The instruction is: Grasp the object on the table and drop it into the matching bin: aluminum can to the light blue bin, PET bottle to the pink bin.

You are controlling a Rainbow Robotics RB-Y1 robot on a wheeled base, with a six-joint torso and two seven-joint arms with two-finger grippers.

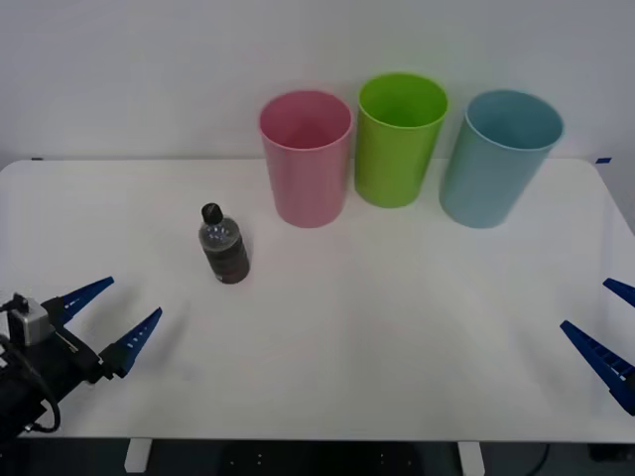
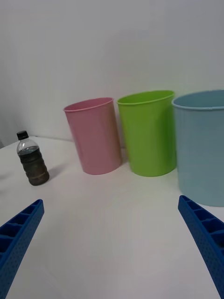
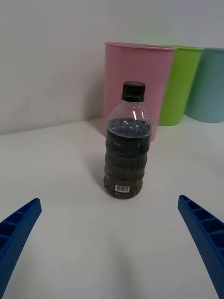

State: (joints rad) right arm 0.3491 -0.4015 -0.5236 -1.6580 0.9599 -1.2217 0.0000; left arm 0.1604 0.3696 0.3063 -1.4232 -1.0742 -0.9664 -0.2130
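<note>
**Lining up the left arm on the bottle**

While nothing is yet held, we start at the left, where our left gripper (image 1: 106, 315) hovers low over the near left corner of the wide white flat tabletop (image 1: 397, 337), its blue ribbed fingers spread wide with nothing between them. Its wrist view shows the small clear plastic bottle with the black screw cap and dark olive-brown label (image 3: 128, 145) standing upright and centred ahead of the open jaws, so we judge the approach line already good. In the front view that bottle (image 1: 222, 245) stands on the tabletop ahead of the gripper, apart from it, and a little nearer us than the bins.

To do this step well, we should drive straight forward, keeping the bottle midway between the fingers, and close on the labelled ribbed body rather than the narrow neck, since a light, upright bottle will likely tip if one finger touches first.

Further right, the tall round pink plastic bin (image 1: 307, 157) stands just behind the bottle; that is our target, so the carry should be short. Beside it stand the lime green bin (image 1: 399, 139) and then the tall round pale blue plastic bin (image 1: 499, 157).

At the far right edge, our right gripper (image 1: 612, 333) waits near the table's near right corner, fingers apart and empty.
</note>
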